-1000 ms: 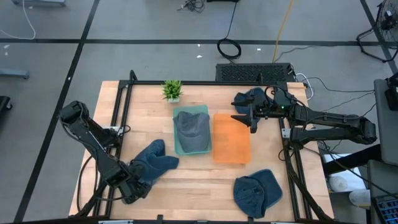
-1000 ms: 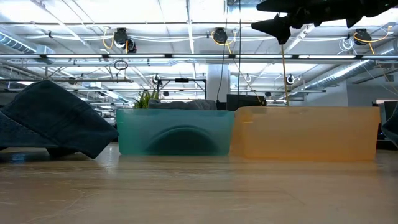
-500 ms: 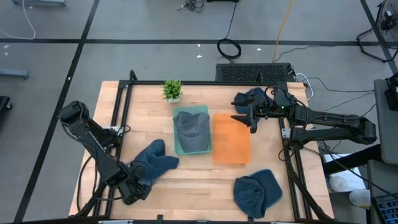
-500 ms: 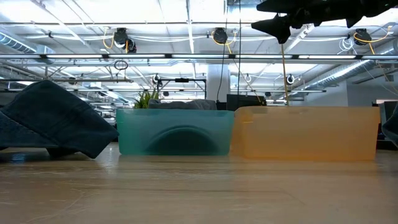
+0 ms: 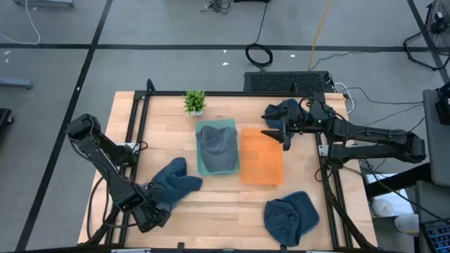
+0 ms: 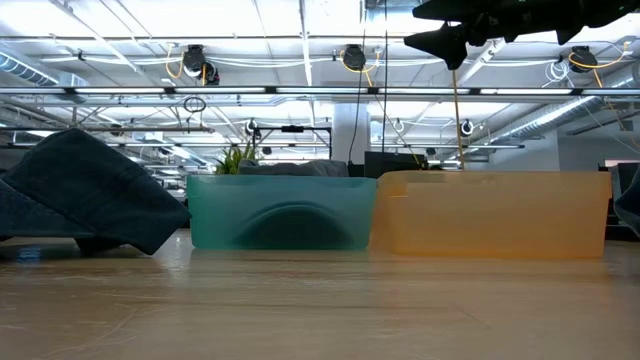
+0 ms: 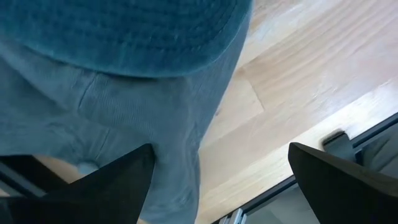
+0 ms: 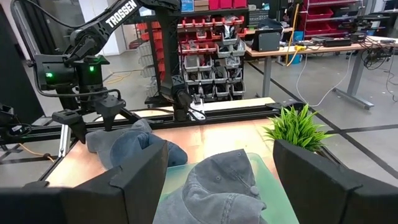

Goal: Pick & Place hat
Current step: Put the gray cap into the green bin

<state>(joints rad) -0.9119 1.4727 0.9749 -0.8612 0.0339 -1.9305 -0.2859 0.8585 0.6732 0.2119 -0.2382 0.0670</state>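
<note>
You have one hat (image 5: pixel 215 145) binned in the teal tray (image 5: pixel 204 168); left gripper (image 5: pixel 156 211), jaws spread empty, sits on the 7 o'clock hat (image 5: pixel 174 180); orange tray (image 5: pixel 261 156) unfilled, right gripper (image 5: pixel 284 133) parted, empty.

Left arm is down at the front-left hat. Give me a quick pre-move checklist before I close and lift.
1. Left hand open: ok.
2. Left hand at the front-left hat: ok.
3. Fabric between its fingers: cannot tell.
4. Green bin free: not ok, a grey hat lies in it.
5. Orange bin free: ok.
6. Right hand clear of the lift path, raised at the orange bin's far edge: ok.
</note>
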